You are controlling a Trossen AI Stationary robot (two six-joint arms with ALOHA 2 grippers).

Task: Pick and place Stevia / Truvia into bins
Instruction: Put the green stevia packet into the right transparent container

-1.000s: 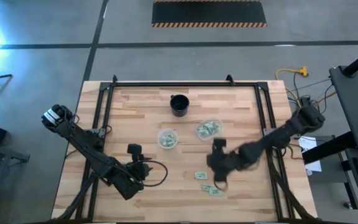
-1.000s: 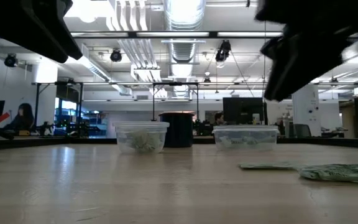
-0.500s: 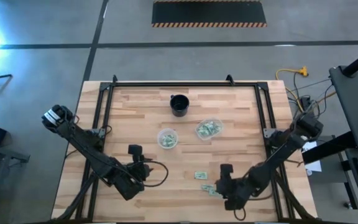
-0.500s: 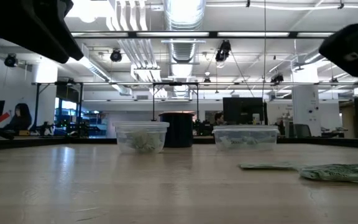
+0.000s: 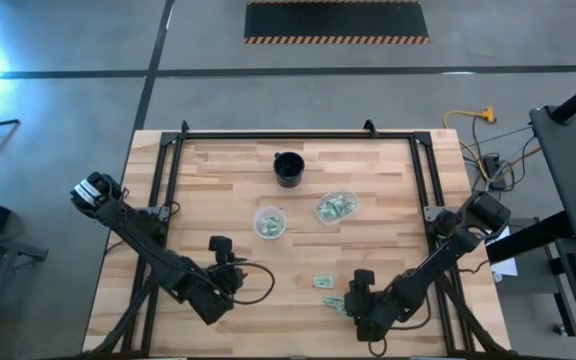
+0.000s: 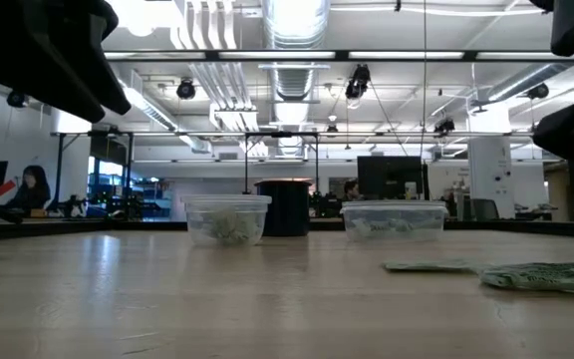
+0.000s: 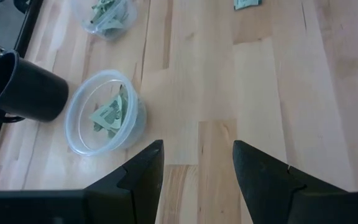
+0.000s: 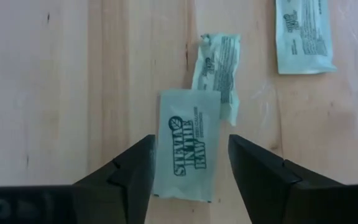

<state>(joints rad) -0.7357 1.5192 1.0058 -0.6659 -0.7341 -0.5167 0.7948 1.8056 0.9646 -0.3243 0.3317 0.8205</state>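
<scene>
Three green-and-white Stevia packets lie flat on the wood near the table's near edge: one (image 8: 188, 146), a crumpled one (image 8: 219, 71) touching its far end, and a third (image 8: 303, 34) apart; they also show in the high view (image 5: 334, 302). My right gripper (image 8: 191, 142) is open above the first packet, one finger on either side, touching nothing. Two clear cups (image 5: 268, 222) (image 5: 336, 207) hold packets at the table's middle. My left gripper (image 7: 197, 149) is open and empty over the near left of the table (image 5: 218, 245).
A black cup (image 5: 288, 168) stands beyond the clear cups, toward the far edge. A black metal frame (image 5: 168, 170) runs along the table's left, right and far sides. Bare wood lies between the cups and the loose packets (image 6: 431, 266).
My right gripper has swung from beside the right clear cup toward the table's near edge and now stands over the loose packets.
</scene>
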